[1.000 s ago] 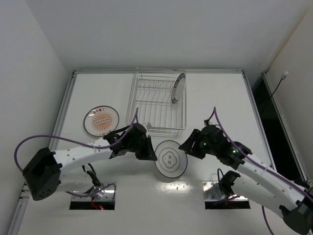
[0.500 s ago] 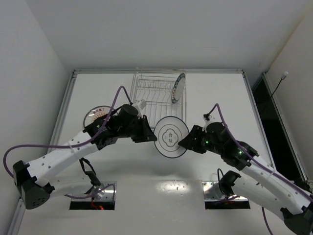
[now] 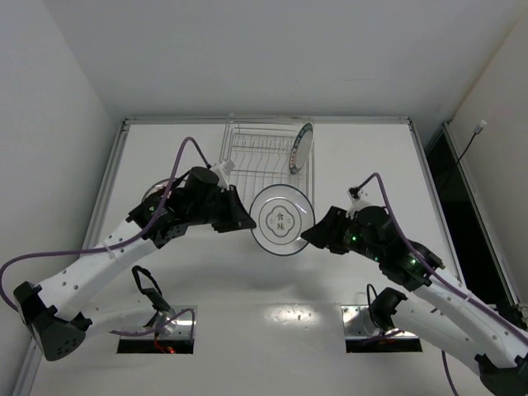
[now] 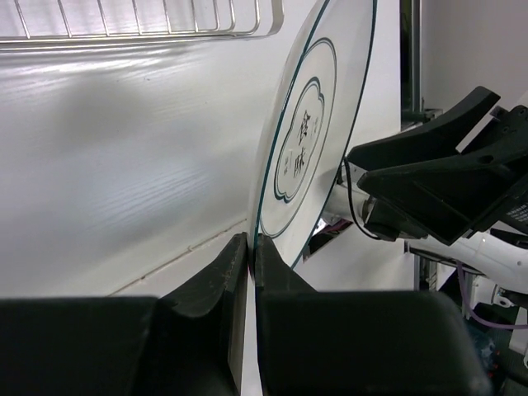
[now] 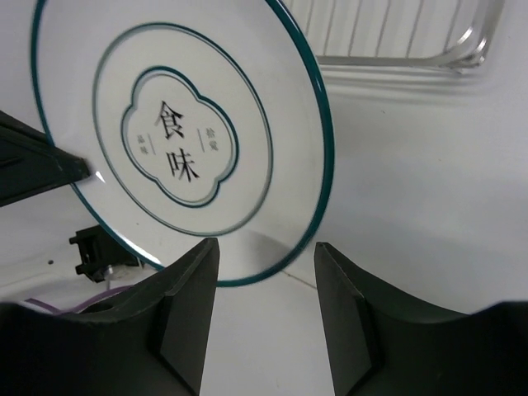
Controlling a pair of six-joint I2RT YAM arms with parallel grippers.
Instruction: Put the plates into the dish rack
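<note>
My left gripper (image 4: 250,247) is pinched tight on the edge of the round white ceramic plate with a thin dark rim and flower outline (image 3: 283,219). The plate is tilted above mid-worktop, near the silver wire dish rack (image 3: 247,161) by the far edge. My right gripper (image 5: 264,247) is spread wide beside the plate, holding nothing.

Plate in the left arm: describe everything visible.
The plate is round, glossy white, ceramic-looking, with a thin teal rim, inner ring and flower outline around Chinese characters. It is lifted, tilted partway, near the front of the dish rack. The left end effector pinches its rim; the right end effector is open beside it.
</note>
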